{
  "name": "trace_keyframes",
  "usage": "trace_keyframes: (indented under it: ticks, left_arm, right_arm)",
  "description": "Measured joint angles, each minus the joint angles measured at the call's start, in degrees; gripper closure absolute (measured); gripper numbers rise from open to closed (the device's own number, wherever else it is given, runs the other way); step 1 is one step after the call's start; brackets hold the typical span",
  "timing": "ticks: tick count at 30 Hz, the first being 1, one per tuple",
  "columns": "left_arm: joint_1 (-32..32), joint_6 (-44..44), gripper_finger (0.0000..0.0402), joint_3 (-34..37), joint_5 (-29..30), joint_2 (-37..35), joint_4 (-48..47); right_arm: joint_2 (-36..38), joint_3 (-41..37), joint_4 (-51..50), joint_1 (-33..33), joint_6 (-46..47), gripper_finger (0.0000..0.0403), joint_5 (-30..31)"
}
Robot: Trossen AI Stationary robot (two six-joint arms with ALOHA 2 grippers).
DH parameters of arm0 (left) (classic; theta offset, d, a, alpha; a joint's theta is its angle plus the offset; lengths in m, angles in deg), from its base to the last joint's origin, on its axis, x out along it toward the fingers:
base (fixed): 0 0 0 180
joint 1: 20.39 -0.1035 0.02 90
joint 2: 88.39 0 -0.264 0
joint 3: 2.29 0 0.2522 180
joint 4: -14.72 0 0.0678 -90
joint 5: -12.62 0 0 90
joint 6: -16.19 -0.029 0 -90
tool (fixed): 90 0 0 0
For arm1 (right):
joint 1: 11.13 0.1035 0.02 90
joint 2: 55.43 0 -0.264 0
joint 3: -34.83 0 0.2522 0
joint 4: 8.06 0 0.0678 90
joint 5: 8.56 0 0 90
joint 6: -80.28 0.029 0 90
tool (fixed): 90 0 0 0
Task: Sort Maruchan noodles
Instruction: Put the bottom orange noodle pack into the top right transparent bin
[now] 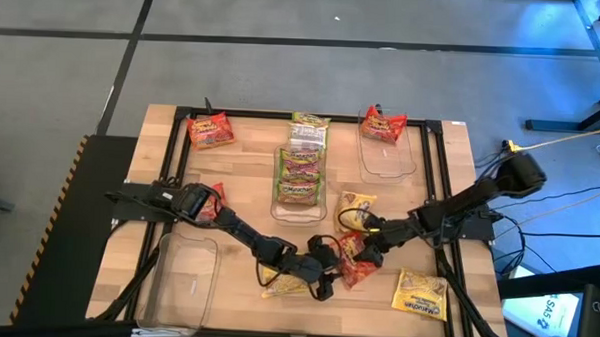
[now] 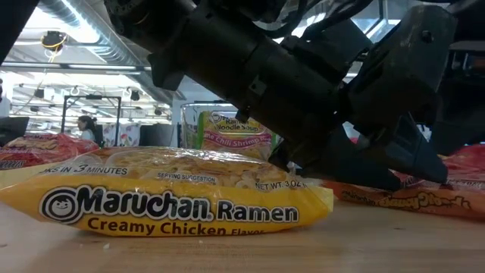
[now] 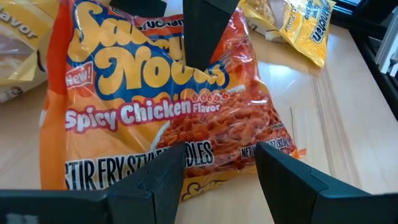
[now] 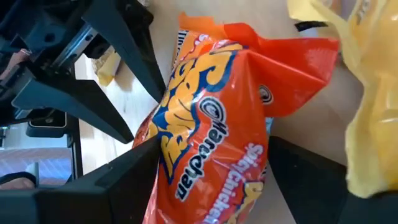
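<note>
My left gripper (image 1: 329, 267) sits low-center in the high view, fingers spread over the red Spicy Chicken packet (image 1: 354, 262), not clamped. My right gripper (image 1: 362, 249) comes in from the right, jaws wide with that same packet between them. A yellow Creamy Chicken packet (image 2: 163, 199) lies flat just beside it, another yellow packet (image 1: 421, 294) lower right. Green packets (image 1: 300, 167) are stacked in the center clear bin (image 1: 276, 200); a red packet (image 1: 383, 124) is in the upper-right bin (image 1: 388, 164).
</note>
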Motion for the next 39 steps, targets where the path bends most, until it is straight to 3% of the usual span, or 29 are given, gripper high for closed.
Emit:
trace_keyframes:
  ticks: [13,16,26,33,39]
  left_arm:
    - [0.1,-0.3,0.0211,0.0,1.1,0.0,0.6]
    - [0.1,-0.5,0.0211,0.0,1.2,0.0,0.6]
    - [1.4,-3.4,0.0211,0.0,0.7,-2.4,-1.8]
    - [3.0,-3.0,0.0211,0.0,-0.1,-7.3,-11.7]
    - [4.9,-6.4,0.0211,-0.1,-0.3,-9.1,-12.6]
  right_arm:
    - [-5.0,3.5,2.0,0.0,-4.3,0.0102,0.1]
    - [-5.4,3.8,2.1,0.0,-5.7,0.0123,-0.1]
    - [-5.4,3.9,3.1,0.4,-9.7,0.0244,-1.6]
    - [-3.6,3.7,3.9,0.7,-13.2,0.0264,-3.8]
    - [2.4,3.8,0.8,0.7,-16.7,0.0265,-4.5]
